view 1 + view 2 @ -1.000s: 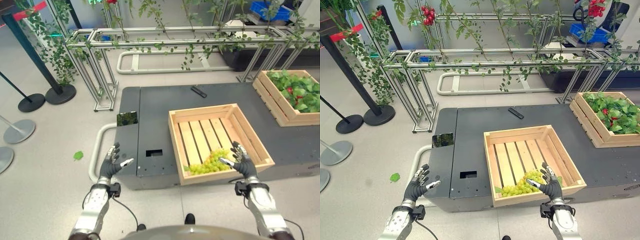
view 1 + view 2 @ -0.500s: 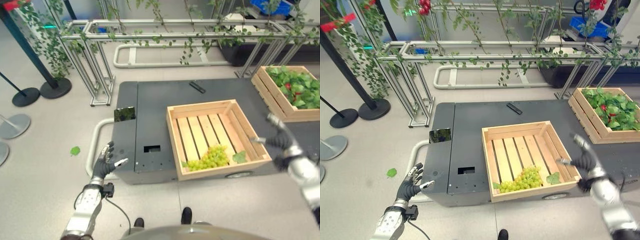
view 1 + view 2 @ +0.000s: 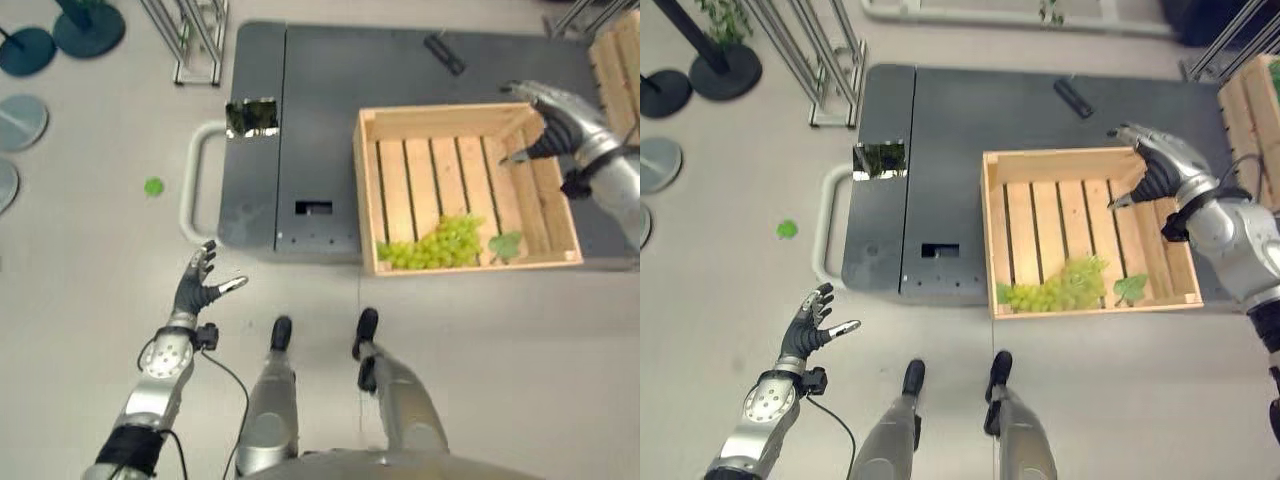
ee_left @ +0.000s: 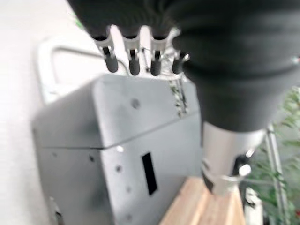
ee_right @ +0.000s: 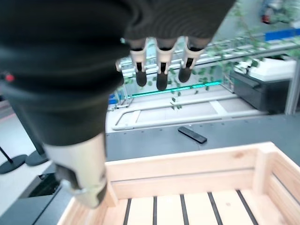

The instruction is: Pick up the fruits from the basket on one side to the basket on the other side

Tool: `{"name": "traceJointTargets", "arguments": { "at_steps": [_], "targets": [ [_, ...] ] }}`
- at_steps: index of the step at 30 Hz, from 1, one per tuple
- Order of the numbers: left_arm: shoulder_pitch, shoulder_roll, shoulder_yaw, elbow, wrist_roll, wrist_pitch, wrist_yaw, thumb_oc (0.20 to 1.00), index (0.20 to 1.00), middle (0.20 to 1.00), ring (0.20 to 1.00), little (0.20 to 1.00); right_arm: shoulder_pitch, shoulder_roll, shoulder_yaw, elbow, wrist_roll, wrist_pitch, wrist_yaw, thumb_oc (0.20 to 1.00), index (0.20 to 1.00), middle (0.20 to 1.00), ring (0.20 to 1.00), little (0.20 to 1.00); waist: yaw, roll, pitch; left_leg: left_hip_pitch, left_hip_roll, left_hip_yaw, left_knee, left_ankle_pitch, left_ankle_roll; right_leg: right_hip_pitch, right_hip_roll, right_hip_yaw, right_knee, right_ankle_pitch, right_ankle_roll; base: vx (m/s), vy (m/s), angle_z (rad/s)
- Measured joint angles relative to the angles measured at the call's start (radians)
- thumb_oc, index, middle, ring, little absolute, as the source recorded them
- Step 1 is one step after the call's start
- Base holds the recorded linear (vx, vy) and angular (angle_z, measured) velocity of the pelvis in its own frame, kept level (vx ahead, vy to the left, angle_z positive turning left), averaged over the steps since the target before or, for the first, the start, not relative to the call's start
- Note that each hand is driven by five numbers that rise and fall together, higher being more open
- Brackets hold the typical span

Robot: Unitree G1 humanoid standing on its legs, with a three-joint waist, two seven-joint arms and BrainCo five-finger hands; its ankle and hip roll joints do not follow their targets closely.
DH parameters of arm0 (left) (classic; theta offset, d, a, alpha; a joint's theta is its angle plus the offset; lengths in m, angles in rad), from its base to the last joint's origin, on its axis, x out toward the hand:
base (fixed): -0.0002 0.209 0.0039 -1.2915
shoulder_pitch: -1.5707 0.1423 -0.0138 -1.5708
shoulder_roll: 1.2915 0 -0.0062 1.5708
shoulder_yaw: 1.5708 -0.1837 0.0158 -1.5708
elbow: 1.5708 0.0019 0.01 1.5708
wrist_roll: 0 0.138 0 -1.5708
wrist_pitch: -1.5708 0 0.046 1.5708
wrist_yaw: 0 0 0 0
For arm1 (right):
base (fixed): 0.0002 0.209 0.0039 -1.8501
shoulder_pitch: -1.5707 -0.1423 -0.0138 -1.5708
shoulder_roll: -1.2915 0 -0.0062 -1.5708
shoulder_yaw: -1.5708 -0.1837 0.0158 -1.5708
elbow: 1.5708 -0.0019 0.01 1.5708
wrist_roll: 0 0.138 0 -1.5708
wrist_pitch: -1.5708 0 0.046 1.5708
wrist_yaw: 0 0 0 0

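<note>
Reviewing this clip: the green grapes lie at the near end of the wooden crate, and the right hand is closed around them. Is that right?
Not quite. The grapes do lie at the near end of the crate, but the right hand holds nothing: it hangs open above the crate's far right corner, well apart from them. The right eye view shows the gap, and the right wrist view shows straight fingers with nothing in them.

The left robot hand (image 4: pixel 140 58) hangs with straight, dark-tipped fingers (image 4: pixel 111 61) in a row and holds nothing, beside its dark ribbed cover and apart from the grey bench (image 4: pixel 117 140). The bench's top face carries a narrow dark slot (image 4: pixel 149 173). A pale tubular handle (image 4: pixel 49 70) loops out from the bench's end. A wooden crate's corner (image 4: pixel 197 208) sits on the bench top, with green foliage (image 4: pixel 281 140) beyond.
</note>
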Motion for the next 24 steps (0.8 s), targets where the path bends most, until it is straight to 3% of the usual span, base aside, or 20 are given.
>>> {"name": "traceJointTargets", "arguments": {
  "at_steps": [3, 6, 24],
  "targets": [
    [-0.039, -0.003, -0.001, 0.001, 0.002, 0.002, 0.011, 1.000, 1.000, 1.000, 1.000, 1.000, -0.098, 0.007, 0.074, 0.029, -0.026, 0.002, 0.001, 1.000, 1.000, 1.000, 1.000, 1.000, 0.016, -0.002, 0.049, -0.036, -0.002, -0.005, 0.010, 0.010, -0.011, -0.043, -0.004, -0.002, 0.030, -0.001, -0.010, -0.07, -0.061, 0.06],
    [-0.078, -0.003, -0.009, 0.003, 0.003, 0.002, 0.028, 1.000, 1.000, 1.000, 1.000, 1.000, -0.185, 0.011, 0.213, 0.098, -0.053, 0.003, 0.009, 1.000, 1.000, 1.000, 1.000, 1.000, 0.024, -0.003, 0.055, -0.071, 0.002, -0.019, 0.010, 0.015, -0.020, -0.083, -0.004, -0.007, 0.055, -0.011, -0.025, -0.06, -0.041, 0.09],
    [-0.106, -0.001, -0.009, 0.001, 0.007, 0.001, 0.094, 1.000, 1.000, 1.000, 1.000, 1.000, -0.332, 0.032, 0.471, 0.170, -0.170, 0.009, 0.089, 1.000, 1.000, 1.000, 1.000, 1.000, 0.010, -0.004, 0.066, -0.132, 0.006, -0.057, -0.018, 0.035, -0.026, -0.134, -0.008, -0.030, 0.056, -0.019, -0.035, 0.00, -0.025, 0.07]
  ]
}}
